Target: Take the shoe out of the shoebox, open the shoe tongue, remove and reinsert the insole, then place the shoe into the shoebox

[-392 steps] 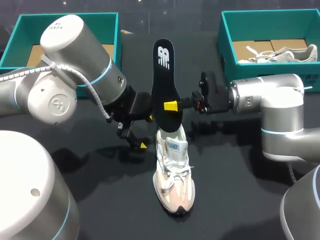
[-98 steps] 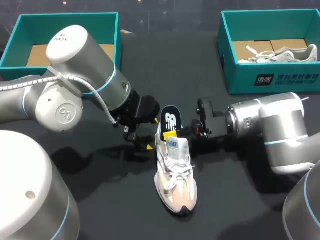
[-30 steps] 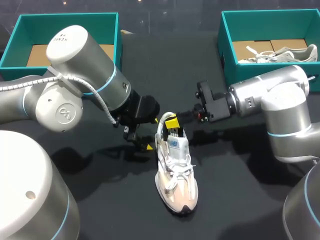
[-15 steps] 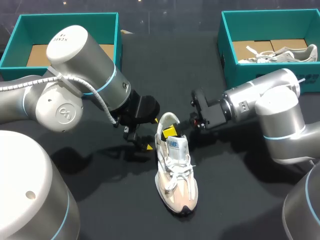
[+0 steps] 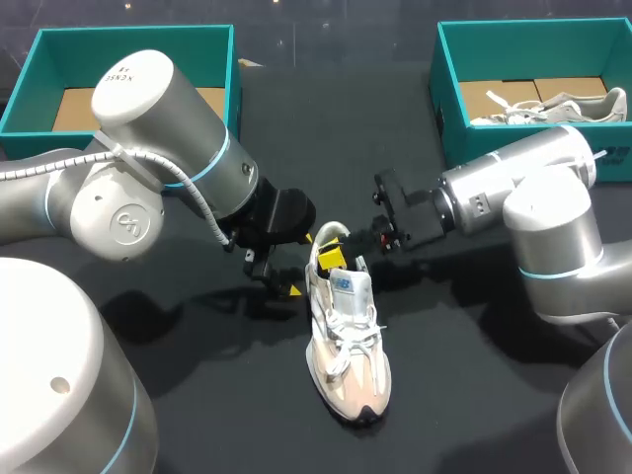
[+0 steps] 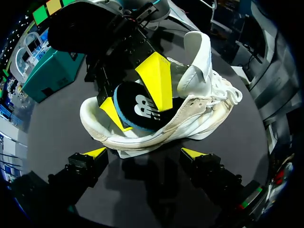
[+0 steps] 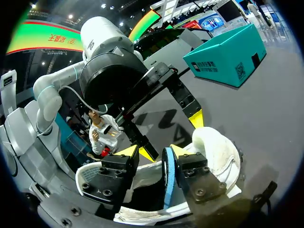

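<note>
Two teal boxes sit at the far corners of the black surface (image 5: 227, 395). The left shoebox (image 5: 128, 35) shows only its cardboard floor, and the right shoebox (image 5: 533, 27) holds a second shoe (image 5: 563, 107). Both are well apart from the shoe (image 5: 348, 341), which stands in the middle of the surface with its toe toward the head camera and its white tongue (image 6: 199, 57) raised.

Our arms crowd the heel from both sides, the left arm (image 5: 178, 158) on one and the right arm (image 5: 513, 188) on the other.

Our right jaws reach down into the shoe's opening, with the heel end of the black, blue-edged insole (image 6: 135, 107) loose between their fingers (image 7: 197, 175). The insole lies inside the shoe.

Our left jaws are spread wide just beside the heel. Their fingers (image 6: 92, 154) hold nothing, and the shoe's side lies ahead of them.
</note>
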`<move>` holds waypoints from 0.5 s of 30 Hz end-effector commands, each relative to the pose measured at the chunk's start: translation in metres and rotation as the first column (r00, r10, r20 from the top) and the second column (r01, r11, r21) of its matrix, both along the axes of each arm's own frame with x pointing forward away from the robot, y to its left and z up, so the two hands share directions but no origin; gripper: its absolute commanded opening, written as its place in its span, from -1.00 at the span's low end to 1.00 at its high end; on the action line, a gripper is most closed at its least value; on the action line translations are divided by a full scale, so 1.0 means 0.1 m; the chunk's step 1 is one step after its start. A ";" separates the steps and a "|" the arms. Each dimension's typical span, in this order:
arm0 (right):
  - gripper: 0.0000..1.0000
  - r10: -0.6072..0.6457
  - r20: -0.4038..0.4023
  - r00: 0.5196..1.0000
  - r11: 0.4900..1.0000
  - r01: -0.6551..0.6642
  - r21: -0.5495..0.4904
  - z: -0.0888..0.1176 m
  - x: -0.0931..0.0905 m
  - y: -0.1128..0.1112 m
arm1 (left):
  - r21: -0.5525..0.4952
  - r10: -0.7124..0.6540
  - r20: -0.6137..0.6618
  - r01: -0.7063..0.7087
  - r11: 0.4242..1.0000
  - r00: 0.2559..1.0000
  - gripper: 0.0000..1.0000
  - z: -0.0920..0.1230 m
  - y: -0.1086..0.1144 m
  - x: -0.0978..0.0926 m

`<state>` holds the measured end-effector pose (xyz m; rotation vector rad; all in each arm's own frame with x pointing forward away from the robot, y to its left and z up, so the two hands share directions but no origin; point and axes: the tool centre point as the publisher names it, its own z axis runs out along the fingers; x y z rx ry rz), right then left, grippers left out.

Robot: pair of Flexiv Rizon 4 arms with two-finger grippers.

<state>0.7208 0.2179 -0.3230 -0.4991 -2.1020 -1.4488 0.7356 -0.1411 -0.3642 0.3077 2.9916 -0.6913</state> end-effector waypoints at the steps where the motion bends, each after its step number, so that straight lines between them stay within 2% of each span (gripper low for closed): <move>1: -0.03 -0.003 0.010 1.000 1.000 0.004 -0.026 0.10 -0.02 -0.02 | 0.000 -0.013 0.008 0.013 1.000 1.000 1.00 0.05 0.03 -0.02; 15: -0.04 -0.045 0.020 0.999 0.996 0.046 -0.072 0.19 0.03 -0.15 | -0.004 -0.030 0.029 0.030 1.000 0.999 1.00 0.18 0.15 0.01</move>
